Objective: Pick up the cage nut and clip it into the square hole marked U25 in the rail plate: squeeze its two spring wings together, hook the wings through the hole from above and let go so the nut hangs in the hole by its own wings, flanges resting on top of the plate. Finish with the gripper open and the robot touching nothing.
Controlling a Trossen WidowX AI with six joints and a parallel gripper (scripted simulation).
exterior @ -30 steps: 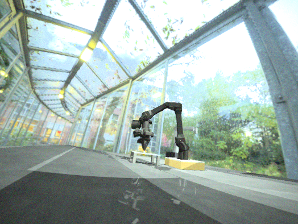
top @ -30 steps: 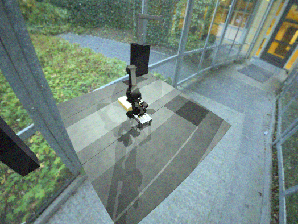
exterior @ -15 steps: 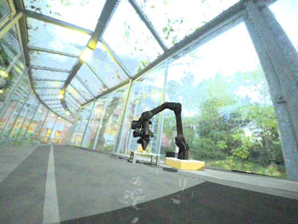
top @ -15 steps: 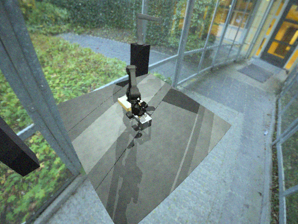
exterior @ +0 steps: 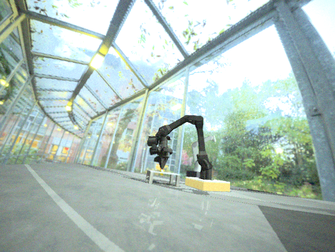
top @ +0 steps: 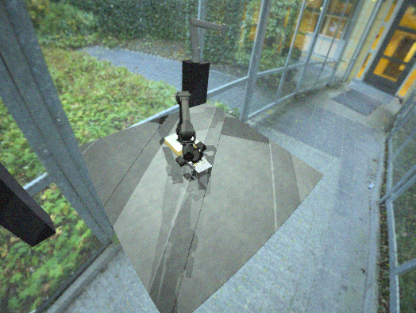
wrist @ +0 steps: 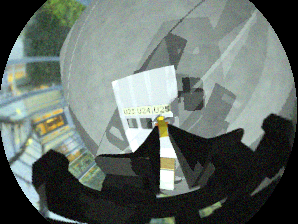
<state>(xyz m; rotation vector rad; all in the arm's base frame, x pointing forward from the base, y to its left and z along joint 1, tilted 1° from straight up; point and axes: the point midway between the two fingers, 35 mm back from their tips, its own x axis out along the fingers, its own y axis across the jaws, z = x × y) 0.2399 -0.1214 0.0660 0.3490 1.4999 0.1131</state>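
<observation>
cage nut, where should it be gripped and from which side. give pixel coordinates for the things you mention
Best gripped by its two opposite sides, coming straight down from above. The cage nut (exterior: 162, 173) (wrist: 160, 120) looks small and narrow, so the tool (top: 193, 162) (exterior: 162, 169) (wrist: 162, 127) can pinch across it, and the rail plate (top: 203, 165) (exterior: 172, 174) (wrist: 145, 90) lies flat just below, likely crowding a low approach. Its wings are too small to make out.

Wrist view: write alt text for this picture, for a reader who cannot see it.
The dark pincer grips the small yellow cage nut at the U25 end of a white rail plate. Labels U24 and U25 are printed above the holes; the hole at U25 is hidden. Grey ground with shadows lies beyond.
</observation>
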